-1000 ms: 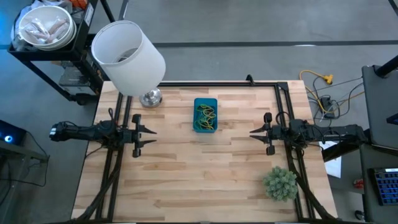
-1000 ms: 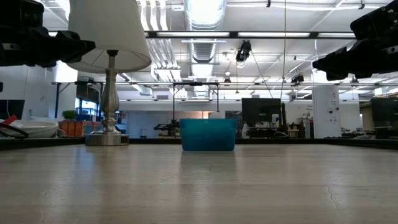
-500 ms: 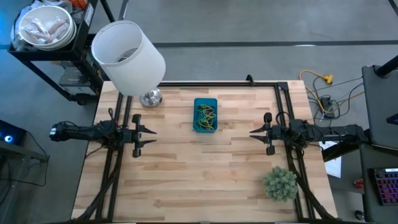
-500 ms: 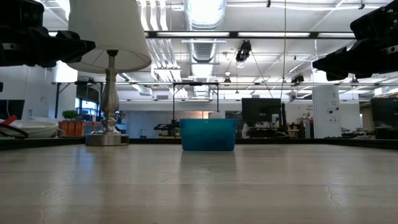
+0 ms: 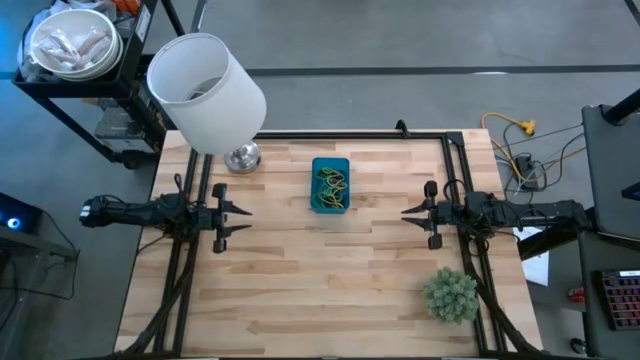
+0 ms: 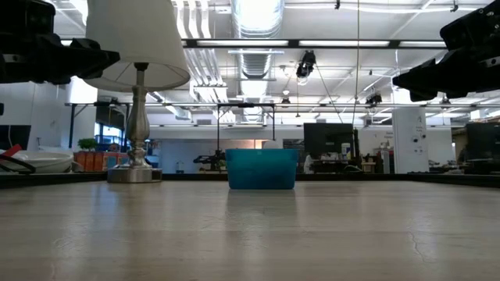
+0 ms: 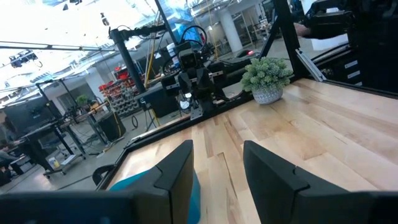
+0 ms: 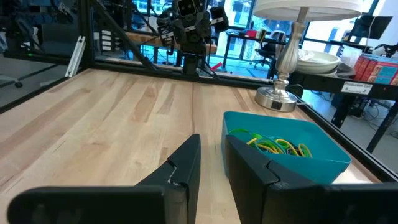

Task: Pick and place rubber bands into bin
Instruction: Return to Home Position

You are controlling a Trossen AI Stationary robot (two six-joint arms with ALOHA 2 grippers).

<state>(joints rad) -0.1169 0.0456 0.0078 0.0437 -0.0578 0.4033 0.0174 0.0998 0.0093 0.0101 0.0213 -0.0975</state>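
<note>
The blue bin (image 5: 331, 185) stands on the table's far middle and shows as a low blue box in the low view (image 6: 262, 169). The rubber bands (image 5: 331, 183), green and yellow loops, lie inside it (image 8: 273, 144). My left gripper (image 5: 248, 217) hangs level over the table's left side, pointing toward the bin, open and empty (image 7: 217, 146). My right gripper (image 5: 404, 212) hangs level over the right side, facing it, with a narrow gap between its fingers and nothing in it (image 8: 211, 140). Both are well clear of the bin.
A lamp with a large white shade (image 5: 205, 90) stands by its metal foot (image 5: 241, 157) at the far left corner. A fuzzy green plant ball (image 5: 451, 294) sits near the right front. Black frame rails (image 5: 455, 160) run along the sides. Bare wood (image 5: 330, 280) lies between the arms.
</note>
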